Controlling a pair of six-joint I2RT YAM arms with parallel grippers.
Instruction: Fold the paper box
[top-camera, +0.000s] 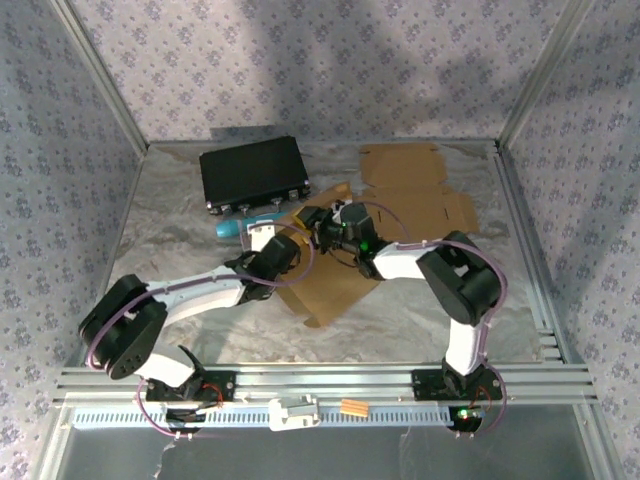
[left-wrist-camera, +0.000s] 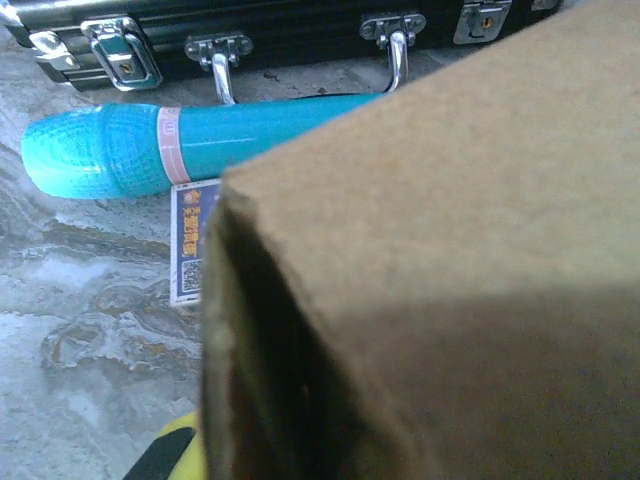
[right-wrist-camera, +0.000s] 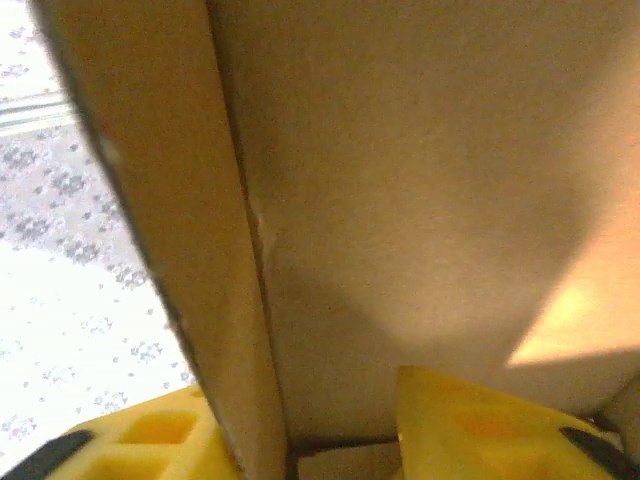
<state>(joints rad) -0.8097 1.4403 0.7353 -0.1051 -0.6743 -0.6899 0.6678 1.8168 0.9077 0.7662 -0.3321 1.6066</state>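
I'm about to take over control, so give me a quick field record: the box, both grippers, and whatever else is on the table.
paper box: partly folded, mid-table
left gripper: shut on a box flap
right gripper: open, fingers astride a box wall
spare cardboard: flat, far right
black case: far left
blue cylinder: lying in front of the case

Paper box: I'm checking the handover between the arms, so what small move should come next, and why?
Probably ease the right gripper back off the flap. Its jaws stand apart around that raised flap of the paper box, while the left gripper is shut on the same box, so the left can likely hold it alone.
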